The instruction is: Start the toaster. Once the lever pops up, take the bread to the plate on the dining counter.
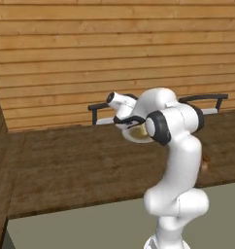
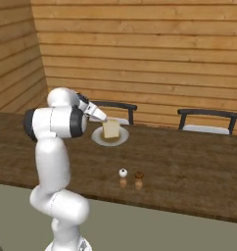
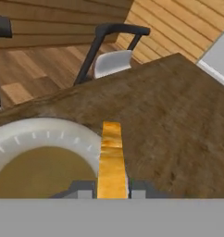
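Bread [image 2: 110,130] stands pinched on edge in the tool [image 2: 105,120] over the plate [image 2: 98,137] on the table [image 2: 189,162]; lower it gently to the plate's middle before loosening the narrow grip.

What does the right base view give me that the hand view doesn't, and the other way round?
Right base view: the whole bread slice standing over the plate and two small shakers nearer the counter edge.
Hand view: the bread edge-on between the jaws, beside the plate's rim.
Both: the dining counter and the chairs behind it.
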### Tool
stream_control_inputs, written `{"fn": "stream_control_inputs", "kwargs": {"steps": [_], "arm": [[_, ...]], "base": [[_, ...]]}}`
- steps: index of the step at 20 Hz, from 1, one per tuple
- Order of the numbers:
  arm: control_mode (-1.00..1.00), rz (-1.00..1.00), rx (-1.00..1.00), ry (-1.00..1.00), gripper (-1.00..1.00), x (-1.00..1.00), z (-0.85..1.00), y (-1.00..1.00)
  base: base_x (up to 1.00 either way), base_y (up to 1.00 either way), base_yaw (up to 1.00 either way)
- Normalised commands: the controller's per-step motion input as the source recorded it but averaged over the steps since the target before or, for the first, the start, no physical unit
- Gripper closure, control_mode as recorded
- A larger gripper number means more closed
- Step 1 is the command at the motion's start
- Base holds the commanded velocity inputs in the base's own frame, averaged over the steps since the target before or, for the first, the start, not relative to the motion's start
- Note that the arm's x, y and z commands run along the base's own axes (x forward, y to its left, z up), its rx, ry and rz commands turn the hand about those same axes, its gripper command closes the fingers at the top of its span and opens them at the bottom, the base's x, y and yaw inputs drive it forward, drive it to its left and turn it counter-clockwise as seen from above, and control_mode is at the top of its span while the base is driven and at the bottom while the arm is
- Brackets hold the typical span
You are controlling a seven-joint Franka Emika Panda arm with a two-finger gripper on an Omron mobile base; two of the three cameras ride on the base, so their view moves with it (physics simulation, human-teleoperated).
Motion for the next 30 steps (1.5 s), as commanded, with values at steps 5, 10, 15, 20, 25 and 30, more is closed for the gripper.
{"fn": "stream_control_inputs", "kwargs": {"steps": [5,10,15,20,25,30], "arm": [[-1.00,-0.06,-0.04,0.12,1.00,0.67,-0.63,-0.13],[-1.00,-0.02,-0.01,0.02,-1.00,0.26,-0.57,-0.18],[-1.00,0.00,0.13,-0.03,-1.00,-0.65,-0.14,-0.32],[-1.00,0.00,0.19,0.00,-1.00,-0.43,-0.23,-0.13],[-1.00,0.06,0.22,-0.06,-1.00,-0.33,-0.03,0.03],[-1.00,0.12,0.21,-0.06,-1.00,-0.22,0.04,0.31]], "base": [[0.00,0.00,0.00],[0.00,0.00,0.00],[0.00,0.00,0.00],[0.00,0.00,0.00],[0.00,0.00,0.00],[0.00,0.00,0.00]]}}
